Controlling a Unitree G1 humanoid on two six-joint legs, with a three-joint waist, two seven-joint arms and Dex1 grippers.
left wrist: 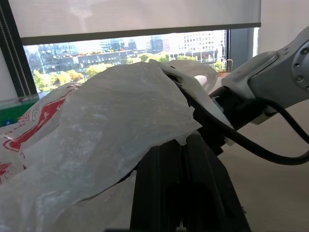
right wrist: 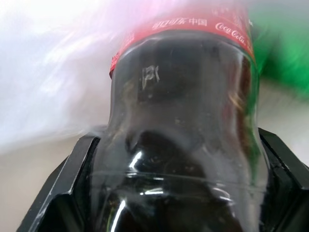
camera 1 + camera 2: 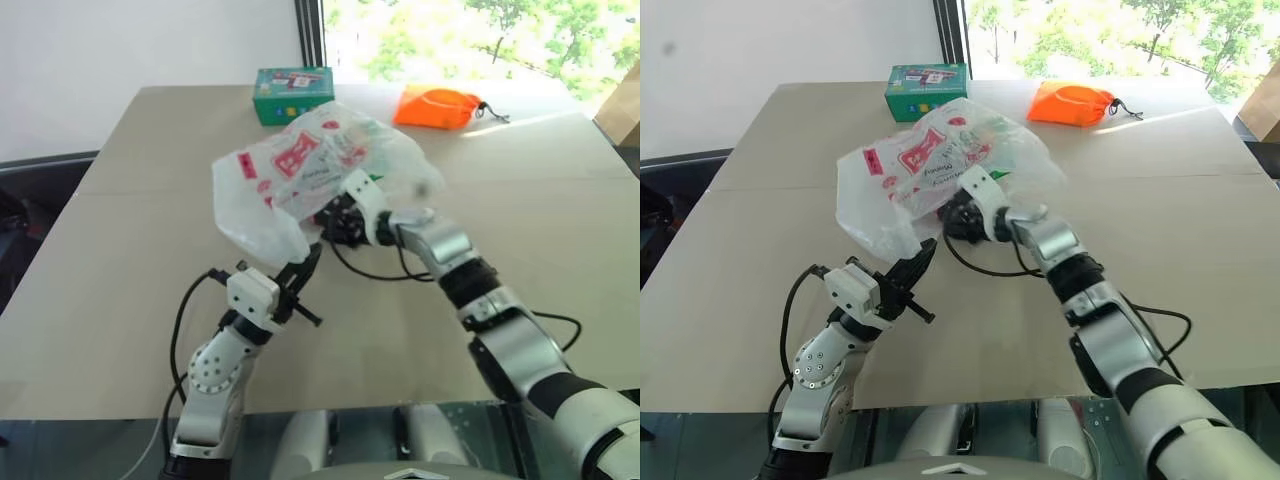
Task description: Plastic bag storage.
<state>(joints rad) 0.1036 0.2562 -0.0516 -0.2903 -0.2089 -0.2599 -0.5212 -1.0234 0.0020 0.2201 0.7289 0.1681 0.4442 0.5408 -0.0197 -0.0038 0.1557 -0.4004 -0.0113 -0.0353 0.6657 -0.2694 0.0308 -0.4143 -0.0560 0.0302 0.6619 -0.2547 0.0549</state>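
Observation:
The plastic bag [image 3: 300,170], translucent white with red print, hangs crumpled above the middle of the table. My left gripper [image 3: 305,265] is shut on the bag's lower edge and holds it up from below; in the left wrist view the film [image 1: 106,125] drapes over its fingers [image 1: 183,183]. My right gripper [image 3: 335,220] is at the bag's near side, shut on a dark cola bottle [image 2: 183,121] with a red label. The bottle sits between the two black fingers [image 2: 63,193], with bag film blurred just behind it. Something green [image 3: 372,180] shows through the bag.
A green box [image 3: 292,93] stands at the far edge of the beige table [image 3: 560,230], and an orange fabric pouch [image 3: 438,107] lies to its right. Black cables trail from both wrists over the tabletop. A window lies beyond the table.

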